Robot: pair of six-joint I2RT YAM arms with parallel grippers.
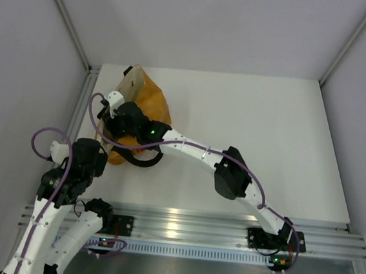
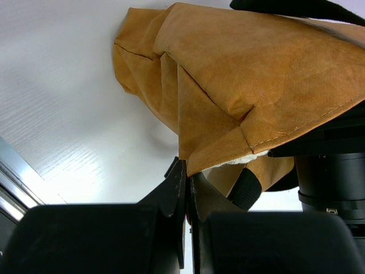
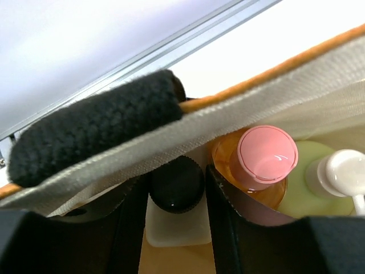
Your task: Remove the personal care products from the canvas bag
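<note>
The mustard canvas bag (image 1: 149, 101) lies at the table's left side, and its outside fills the left wrist view (image 2: 239, 85). My left gripper (image 2: 187, 166) is shut on the rim of the bag's mouth. My right gripper (image 3: 175, 176) is inside the bag's mouth, its fingers pressed on either side of the black cap of the clear-white bottle (image 3: 174, 228). The orange bottle with the pink cap (image 3: 267, 155) stands right beside it, then the pale green bottle with the white cap (image 3: 341, 171). The beige bottle is hidden. A black strap handle (image 3: 97, 123) lies over the cream rim (image 3: 256, 103).
White table (image 1: 255, 131) stretches to the right of the bag. An aluminium rail (image 1: 194, 223) runs along the near edge, and a frame post (image 1: 81, 98) stands close to the bag's left. Grey enclosure walls surround the table.
</note>
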